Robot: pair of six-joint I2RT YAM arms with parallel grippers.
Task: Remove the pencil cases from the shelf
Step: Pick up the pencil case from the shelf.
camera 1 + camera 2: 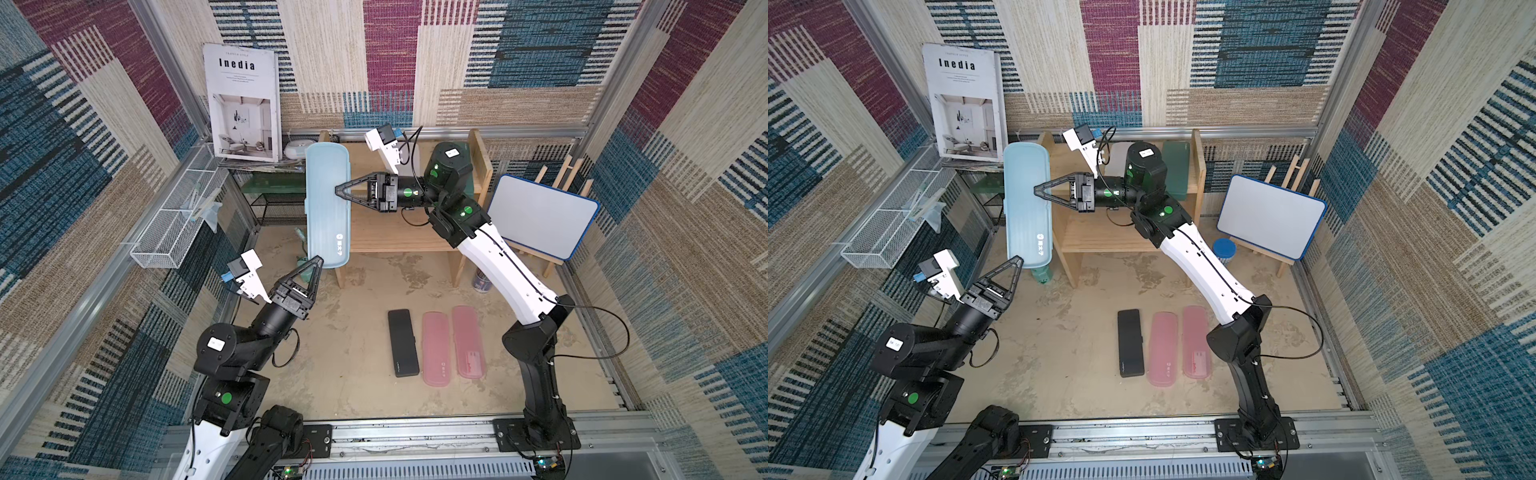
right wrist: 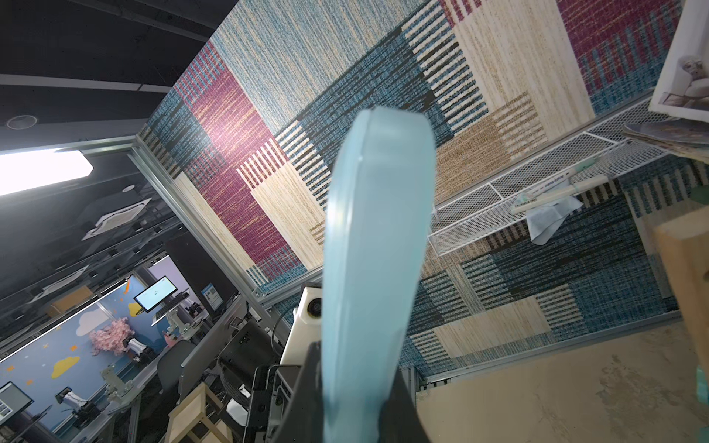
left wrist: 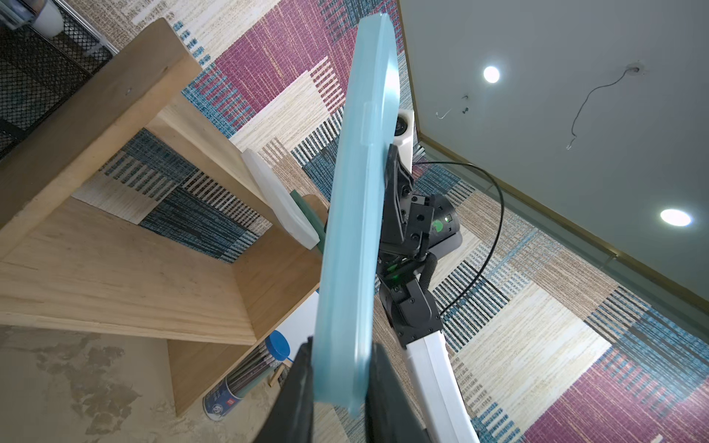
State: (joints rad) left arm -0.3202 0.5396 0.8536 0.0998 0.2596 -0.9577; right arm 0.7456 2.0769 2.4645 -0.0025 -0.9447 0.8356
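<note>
Beside the shelf (image 1: 399,239), teal case (image 1: 326,226) hangs, long axis running front-to-back.

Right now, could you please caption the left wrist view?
Right gripper clamps the teal pencil case mid-edge; left gripper straddles its end, wooden shelf behind.

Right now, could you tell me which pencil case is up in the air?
The teal case, gripped by the right hand, end at the left hand. The black case and pink cases lie on the table, the green case on the shelf.

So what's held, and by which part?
The light teal pencil case: right claw shut on its long edge mid-length; left claw flanks its near end, grip unclear.
</note>
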